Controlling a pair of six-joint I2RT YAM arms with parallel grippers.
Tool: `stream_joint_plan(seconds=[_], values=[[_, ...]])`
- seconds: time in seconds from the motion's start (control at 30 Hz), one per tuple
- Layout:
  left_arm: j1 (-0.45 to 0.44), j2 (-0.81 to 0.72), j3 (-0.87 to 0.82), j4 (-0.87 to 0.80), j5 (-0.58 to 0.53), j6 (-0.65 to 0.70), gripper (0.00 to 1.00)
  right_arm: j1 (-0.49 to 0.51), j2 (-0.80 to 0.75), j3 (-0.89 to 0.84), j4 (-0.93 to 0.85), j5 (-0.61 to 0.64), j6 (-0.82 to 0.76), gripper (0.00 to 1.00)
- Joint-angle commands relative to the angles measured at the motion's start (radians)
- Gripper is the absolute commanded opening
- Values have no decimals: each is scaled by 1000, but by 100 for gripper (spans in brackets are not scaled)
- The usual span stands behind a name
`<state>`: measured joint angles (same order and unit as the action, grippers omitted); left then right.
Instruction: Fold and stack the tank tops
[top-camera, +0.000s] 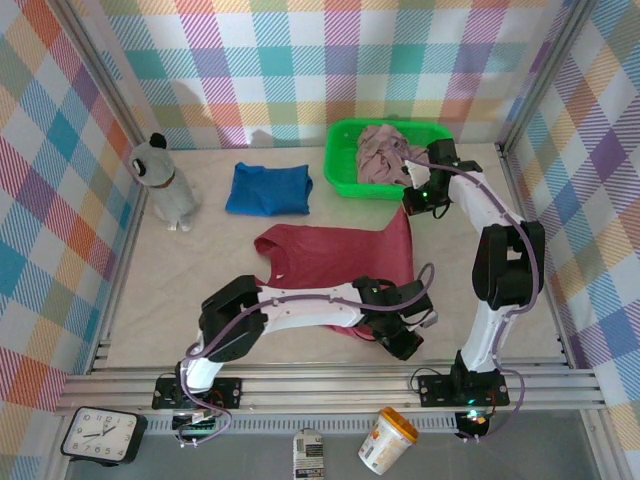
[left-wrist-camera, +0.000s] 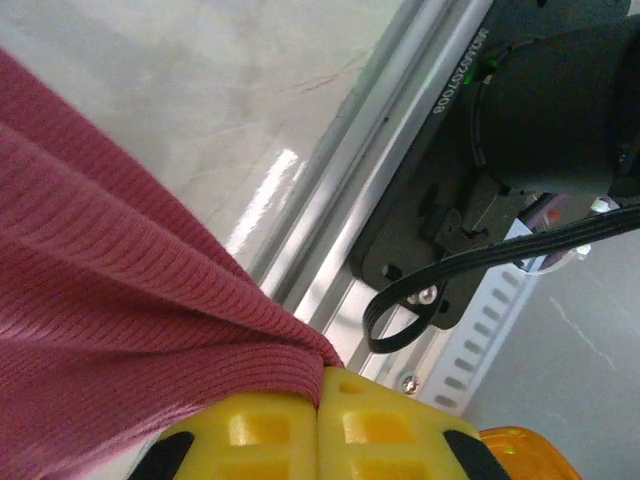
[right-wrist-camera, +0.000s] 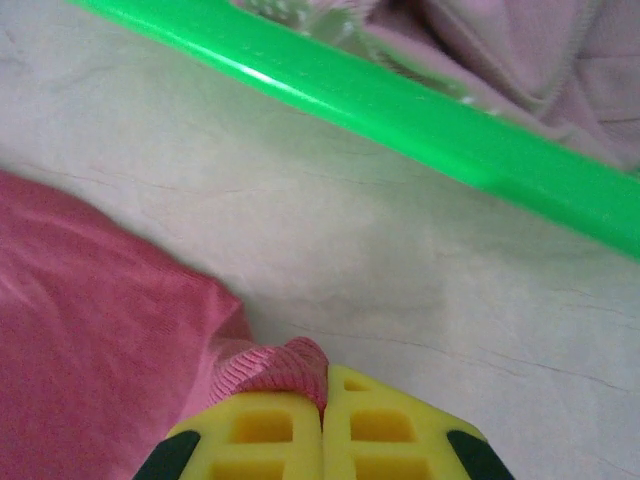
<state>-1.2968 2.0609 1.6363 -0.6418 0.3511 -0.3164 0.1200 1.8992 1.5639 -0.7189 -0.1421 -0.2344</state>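
Left gripper (left-wrist-camera: 320, 385) was clamped on the near edge of the dark red ribbed cloth tank top (top-camera: 335, 255). Right gripper (right-wrist-camera: 325, 385) was pinched shut on its far corner, near the bright green plastic basket (right-wrist-camera: 420, 110).

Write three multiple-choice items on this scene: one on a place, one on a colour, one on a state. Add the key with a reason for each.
1. The crumpled pale pink cloth tank top lies:
A) in the bright green plastic basket
B) on a shelf
C) on a chair

2. The folded cloth tank top left of that basket is:
A) yellow
B) royal blue
C) white

3. The fingers of the left gripper are:
A) wide open
B) shut on nothing
C) shut on the dark red ribbed cloth tank top

Key:
1 A, the pink cloth sits inside the green walls.
2 B, the top view shows it blue.
3 C, red cloth is pinched between the closed yellow fingers.
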Motion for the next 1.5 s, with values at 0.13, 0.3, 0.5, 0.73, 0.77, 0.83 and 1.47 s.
stream_joint_plan(seconds=[0.13,0.3,0.5,0.73,0.77,0.83,1.47], values=[[30,100,152,-86,215,81,24,-20,-10,-42,34,144,-49,12],[35,120,195,-130,244,85,45,-22,-18,-24,-1,188,-52,29],[75,6,181,-237,193,111,52,-26,-35,29,-92,216,10,35],[309,-221,-13,-355,-140,99,58,-33,-202,-129,1,-65,269,48],[355,-243,-44,-359,-182,83,58,-32,-232,-170,23,-118,315,52],[453,-290,-120,-348,-237,42,58,-22,-294,-286,92,-225,402,55],[856,-382,-586,-293,-371,-99,56,344,-302,-717,350,-249,605,59]])
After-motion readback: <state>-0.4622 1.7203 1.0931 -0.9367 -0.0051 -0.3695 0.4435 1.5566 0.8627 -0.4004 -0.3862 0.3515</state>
